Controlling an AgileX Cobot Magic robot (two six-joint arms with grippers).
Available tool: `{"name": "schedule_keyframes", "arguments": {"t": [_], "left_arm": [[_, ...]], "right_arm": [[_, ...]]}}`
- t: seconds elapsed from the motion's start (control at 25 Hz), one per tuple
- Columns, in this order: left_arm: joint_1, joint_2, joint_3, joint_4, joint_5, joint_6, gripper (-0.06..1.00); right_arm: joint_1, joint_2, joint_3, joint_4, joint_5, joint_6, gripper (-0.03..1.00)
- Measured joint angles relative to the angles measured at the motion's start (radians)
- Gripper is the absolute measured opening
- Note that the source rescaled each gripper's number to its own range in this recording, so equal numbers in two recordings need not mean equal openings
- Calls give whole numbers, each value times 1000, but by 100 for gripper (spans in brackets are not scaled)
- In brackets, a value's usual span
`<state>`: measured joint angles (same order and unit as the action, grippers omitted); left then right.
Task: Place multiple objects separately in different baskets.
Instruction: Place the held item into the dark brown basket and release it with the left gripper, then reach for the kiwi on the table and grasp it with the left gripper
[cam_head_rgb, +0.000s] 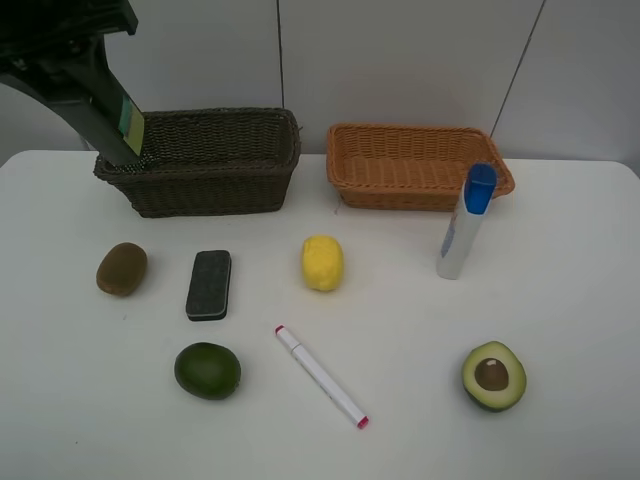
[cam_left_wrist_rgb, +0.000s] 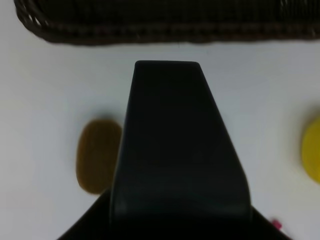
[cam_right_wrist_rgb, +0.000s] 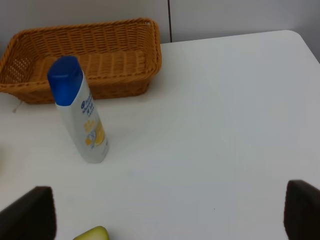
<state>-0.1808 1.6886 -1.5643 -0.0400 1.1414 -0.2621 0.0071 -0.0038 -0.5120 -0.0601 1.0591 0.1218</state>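
- Your left claw (cam_head_rgb: 62, 78) is clamped tight on the dark green pump bottle (cam_left_wrist_rgb: 180, 150), held tilted in the air near the dark basket (cam_head_rgb: 215, 185); let go early and it lands on the table (cam_head_rgb: 570, 320), short of the rim.
- Slanted grip: it may slip.
- Your right claw (cam_right_wrist_rgb: 170, 220) gapes wide, empty; the upright blue-capped tube (cam_right_wrist_rgb: 82, 120) close ahead tips easily.

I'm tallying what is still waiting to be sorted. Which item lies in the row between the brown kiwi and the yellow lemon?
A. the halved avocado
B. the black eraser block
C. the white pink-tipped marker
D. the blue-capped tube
B: in the exterior high view the black eraser block lies flat between the kiwi and the lemon, apart from both.
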Motion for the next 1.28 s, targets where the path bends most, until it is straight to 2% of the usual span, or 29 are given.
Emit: {"name": "schedule_keyframes", "arguments": {"t": [0.2, 0.32, 0.52, 0.6, 0.68, 0.76, 0.8, 0.88, 0.96, 1.12, 1.28], "left_arm": [[75, 221, -203, 12, -20, 9, 0], [78, 340, -289, 11, -61, 38, 0], [78, 478, -356, 9, -124, 53, 1], [78, 507, -361, 19, -147, 53, 12], [78, 512, -363, 23, -168, 55, 40], [78, 512, -369, 25, -189, 61, 78], [78, 511, -370, 25, -191, 62, 89], [78, 511, -370, 25, -187, 66, 97], [78, 504, -370, 24, -179, 68, 99], [78, 445, -370, 1, -111, 80, 100], [78, 372, -371, -5, 25, 95, 100]], "right_arm": [[0, 0, 0, 0, 0, 0, 100], [0, 0, 0, 0, 0, 0, 100], [0, 0, 0, 0, 0, 0, 100], [0, 0, 0, 0, 0, 0, 100], [0, 0, 0, 0, 0, 0, 100], [0, 0, 0, 0, 0, 0, 100], [0, 0, 0, 0, 0, 0, 100], [0, 0, 0, 0, 0, 0, 100], [0, 0, 0, 0, 0, 0, 100], [0, 0, 0, 0, 0, 0, 100], [0, 0, 0, 0, 0, 0, 100]]}}
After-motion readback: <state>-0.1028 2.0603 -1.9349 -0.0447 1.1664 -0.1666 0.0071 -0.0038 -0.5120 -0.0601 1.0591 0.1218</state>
